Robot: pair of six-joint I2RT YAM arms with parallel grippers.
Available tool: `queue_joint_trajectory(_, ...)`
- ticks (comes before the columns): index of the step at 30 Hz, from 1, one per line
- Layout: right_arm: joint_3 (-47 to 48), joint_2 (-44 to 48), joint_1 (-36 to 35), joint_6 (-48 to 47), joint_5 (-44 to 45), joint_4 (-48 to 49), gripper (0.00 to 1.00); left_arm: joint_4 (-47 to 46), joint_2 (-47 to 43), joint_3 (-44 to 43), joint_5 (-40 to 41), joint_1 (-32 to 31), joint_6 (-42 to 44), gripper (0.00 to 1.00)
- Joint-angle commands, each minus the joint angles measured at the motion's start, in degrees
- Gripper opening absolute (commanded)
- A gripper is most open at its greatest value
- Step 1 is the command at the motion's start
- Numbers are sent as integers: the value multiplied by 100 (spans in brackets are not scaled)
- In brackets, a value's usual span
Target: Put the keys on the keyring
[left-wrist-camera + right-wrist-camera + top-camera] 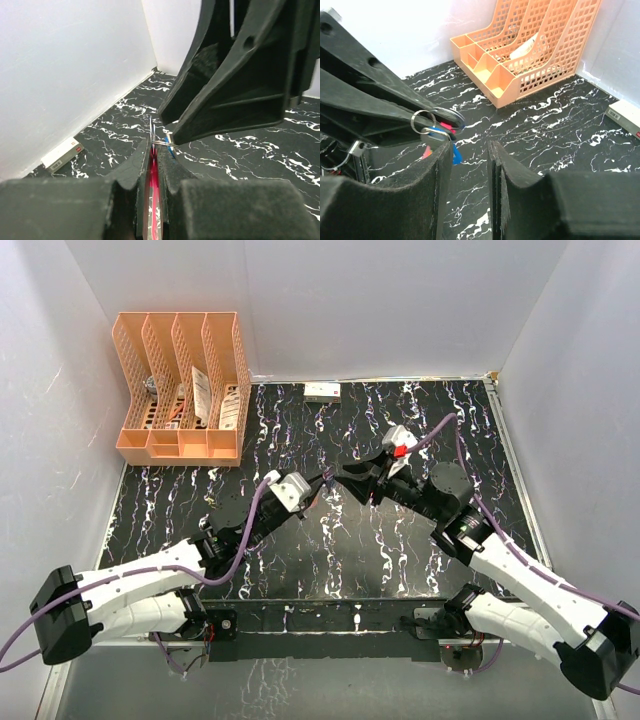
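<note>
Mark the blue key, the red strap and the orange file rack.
Blue-headed key [455,154], right wrist view, on the blue head.
Red-pink strap [153,186], left wrist view, mid-strap.
Orange plastic file rack [150,447], top view, front wall.

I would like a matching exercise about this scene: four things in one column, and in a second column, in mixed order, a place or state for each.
Things:
1. red strap
2. orange file rack
3. right tool
4. small white box

Places or states:
A. lying against the back wall, near the middle
B. open
C. clamped in the left tool
D. standing in the back left corner of the table

Right pairs: 1-C, 2-D, 3-B, 4-A.
</note>
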State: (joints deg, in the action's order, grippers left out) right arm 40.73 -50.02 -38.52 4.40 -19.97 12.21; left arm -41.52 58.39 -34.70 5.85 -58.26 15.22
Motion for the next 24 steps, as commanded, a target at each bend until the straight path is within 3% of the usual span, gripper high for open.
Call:
queue_joint_trajectory(1, 321, -57, -8, -271, 77, 147, 32, 95, -312, -21, -621, 65, 9, 0)
queue_joint_trajectory(24, 314, 27, -15, -436, -317, 16, 28, 926, -165, -402, -1331, 565, -527, 0)
